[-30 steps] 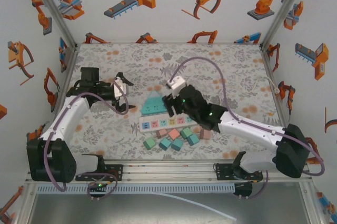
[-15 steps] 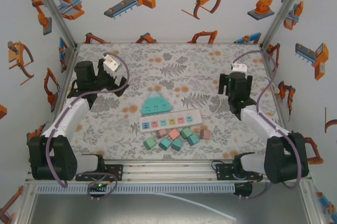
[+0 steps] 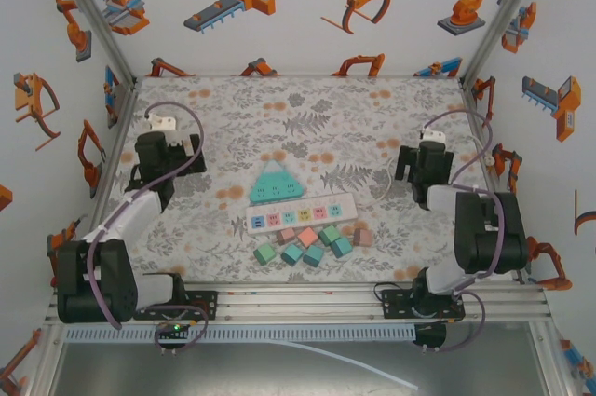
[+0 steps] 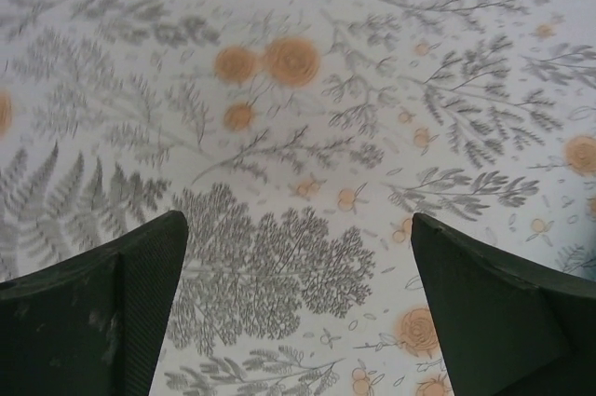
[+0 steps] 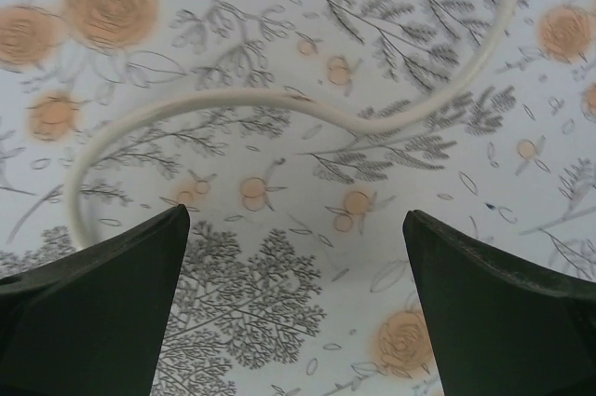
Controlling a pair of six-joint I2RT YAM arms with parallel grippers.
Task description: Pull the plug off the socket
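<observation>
At the middle of the bench (image 3: 233,107) lay the white strip (image 3: 303,216), a teal triangular socket (image 3: 276,184) just beyond it and coloured blocks (image 3: 307,245) along its near side, while the left pincer (image 4: 298,219) gaped over bare floral pattern at the left and the right pincer (image 5: 293,214), likewise spread, hung over a white cord (image 5: 233,100) at the right.

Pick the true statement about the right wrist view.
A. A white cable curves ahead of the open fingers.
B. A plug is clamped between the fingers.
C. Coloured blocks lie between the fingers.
A: the white cable bends across the view beyond the right gripper, whose jaws stand wide apart with nothing between them.
</observation>
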